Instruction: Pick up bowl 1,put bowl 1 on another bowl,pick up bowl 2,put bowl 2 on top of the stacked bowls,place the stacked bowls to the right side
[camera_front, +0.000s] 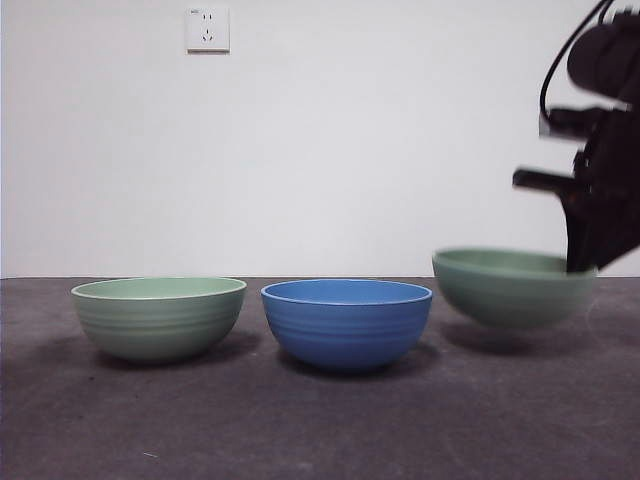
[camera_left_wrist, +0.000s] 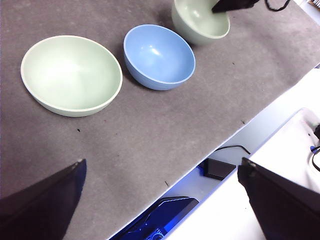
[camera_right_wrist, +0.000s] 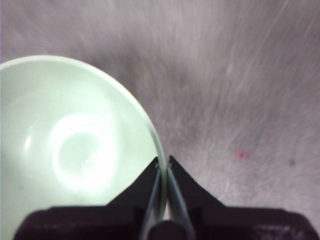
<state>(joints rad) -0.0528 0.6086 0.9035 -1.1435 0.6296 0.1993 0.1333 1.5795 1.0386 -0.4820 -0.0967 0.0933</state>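
Note:
Bowl 1, a pale green bowl (camera_front: 510, 290) (camera_right_wrist: 75, 150) (camera_left_wrist: 197, 22), hangs slightly tilted just above the dark table at the right. My right gripper (camera_front: 585, 255) (camera_right_wrist: 163, 162) is shut on its rim, one jaw inside and one outside. Another bowl, the blue ridged one (camera_front: 346, 325) (camera_left_wrist: 159, 56), stands empty in the middle, just left of the lifted bowl. Bowl 2, a matching pale green bowl (camera_front: 158, 318) (camera_left_wrist: 70, 75), stands empty at the left. High above the table's near edge, my left gripper (camera_left_wrist: 161, 164) stays open and holds nothing.
A grey mat (camera_front: 320, 430) covers the table. The table edge (camera_left_wrist: 200, 155) runs diagonally in the left wrist view, with a black box (camera_left_wrist: 220, 169) and cables below it. A white wall with a socket (camera_front: 207, 29) stands behind.

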